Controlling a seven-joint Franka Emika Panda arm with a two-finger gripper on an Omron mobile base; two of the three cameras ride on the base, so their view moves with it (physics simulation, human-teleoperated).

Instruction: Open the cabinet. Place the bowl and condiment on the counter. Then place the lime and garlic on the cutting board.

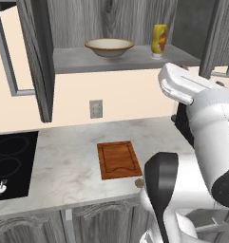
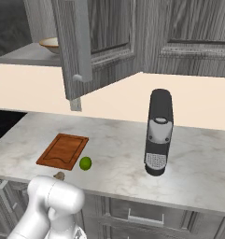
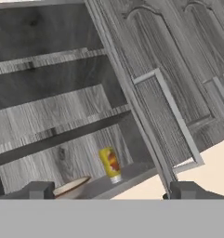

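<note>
Gripper (image 3: 111,189): jaws spread wide, nothing between them, nothing held. In the hand view the two dark fingertips (image 3: 39,189) stand far apart at the bottom, aimed into the open cabinet (image 1: 111,19).

Nearest ahead, on the lowest cabinet shelf (image 1: 78,60): the condiment (image 3: 110,164), upright near the shelf's right end, just inside the opened right door (image 3: 178,83). The bowl (image 1: 109,47) sits at mid-shelf, well apart from the bottle, right way up (edge-on in the hand view).

Both doors stand swung out; the left door (image 1: 37,57) hangs edge-on in the left base view. Step one judged done; neither shelf item has been taken down.

On the desk (image 1: 73,161) below: cutting board (image 1: 118,159) bare, near the front edge. Lime (image 2: 85,163) just off the board's right front corner, touching the desk. Garlic (image 2: 59,176) at the very front edge, close to the board's front corner. A coffee machine (image 2: 158,133) stands further right; a cooktop (image 1: 11,163) takes the left end.

Handling, judged:
- Condiment: light, rigid, smooth cylinder; grip across the mid-body. It could tip if nudged.
- Bowl: rigid, probably breakable, too wide to span; pinch the rim wall.
- Lime: glossy, will roll; close squarely across the middle.
- Garlic: low and small, near the drop-off.
</note>
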